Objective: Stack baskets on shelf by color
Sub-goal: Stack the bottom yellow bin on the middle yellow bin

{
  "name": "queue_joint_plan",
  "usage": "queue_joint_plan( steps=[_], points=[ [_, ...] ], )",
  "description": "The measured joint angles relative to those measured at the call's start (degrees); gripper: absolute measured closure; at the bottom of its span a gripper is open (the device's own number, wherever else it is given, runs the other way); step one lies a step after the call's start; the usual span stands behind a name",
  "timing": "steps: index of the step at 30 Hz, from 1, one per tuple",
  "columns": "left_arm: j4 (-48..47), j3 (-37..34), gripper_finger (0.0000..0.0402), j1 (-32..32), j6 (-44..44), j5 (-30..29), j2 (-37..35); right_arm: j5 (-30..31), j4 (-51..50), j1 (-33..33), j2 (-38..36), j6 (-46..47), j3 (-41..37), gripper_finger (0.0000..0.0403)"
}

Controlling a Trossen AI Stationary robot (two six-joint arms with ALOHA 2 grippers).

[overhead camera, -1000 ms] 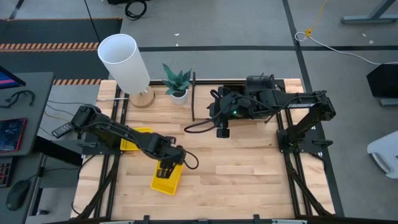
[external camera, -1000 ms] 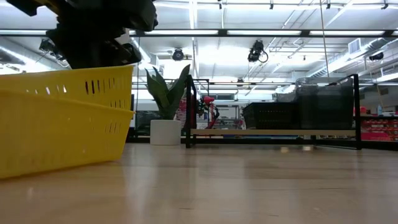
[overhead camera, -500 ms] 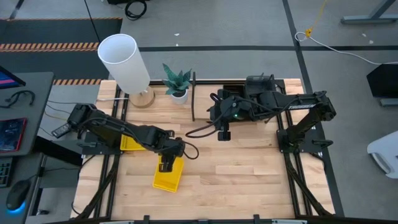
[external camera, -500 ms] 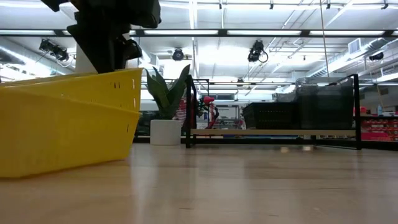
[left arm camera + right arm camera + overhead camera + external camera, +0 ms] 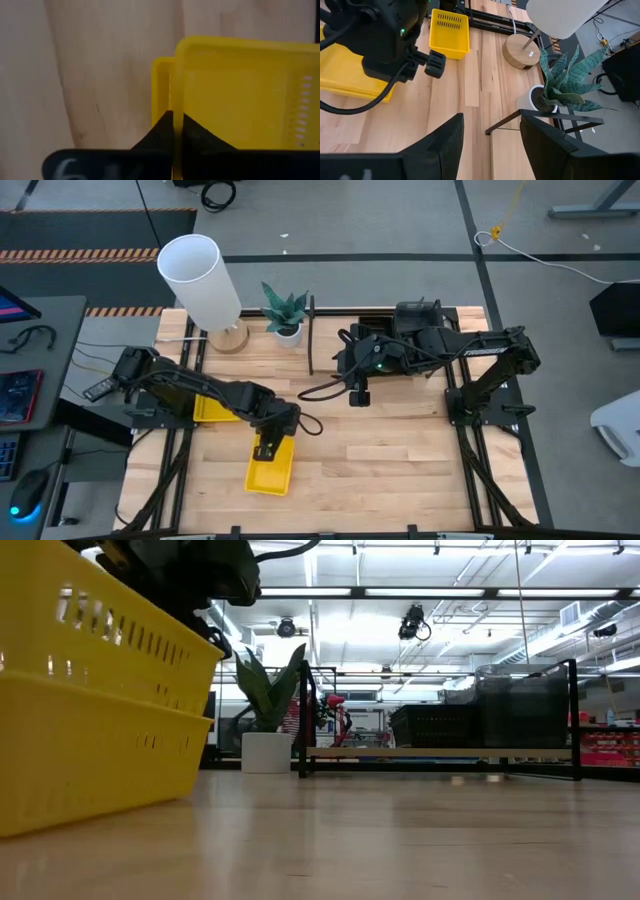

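Two nested yellow baskets (image 5: 270, 472) sit on the table near its front, left of centre, and fill the left of the low view (image 5: 90, 730). My left gripper (image 5: 265, 447) stands over their far end, shut on a basket wall (image 5: 174, 125). A third yellow basket (image 5: 213, 409) lies partly under the left arm. My right gripper (image 5: 358, 394) is open and empty (image 5: 490, 145), in front of the black shelf (image 5: 312, 340). In the low view the shelf (image 5: 440, 752) holds black baskets (image 5: 430, 725) and dark grey baskets (image 5: 520, 705). My left gripper pinches the far end wall of the upper yellow basket (image 5: 176, 90) between its two fingers, one inside the basket and one outside that wall. The fingers come from above, pointing down. The nested baskets rest on the table by their bottom (image 5: 100, 815).
A white lamp shade on a wooden base (image 5: 200, 280) and a small potted plant (image 5: 286, 315) stand at the far left. Bare wood lies between the yellow baskets and the shelf (image 5: 380, 450). Black arm frames run along both table sides.
My left gripper has shut on a wall of the nested yellow baskets and shifted a little. The baskets have turned about on the table from slanted to nearly in line with the near-far direction. In the low view they loom larger and closer.
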Motion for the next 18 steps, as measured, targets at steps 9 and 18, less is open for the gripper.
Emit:
queue_joint_plan(
  steps=[9,18],
  points=[
    [0.8,-0.2,0.0386,-0.5,-0.1,0.6,0.1,0.0,0.0,0.0,0.0,0.0,0.0,0.0204],
    [1.6,-0.4,0.0293,-2.1,-3.4,-4.2,0.1,0.0,0.0,0.0,0.0,-0.1,0.0,0.0204]
  ],
)
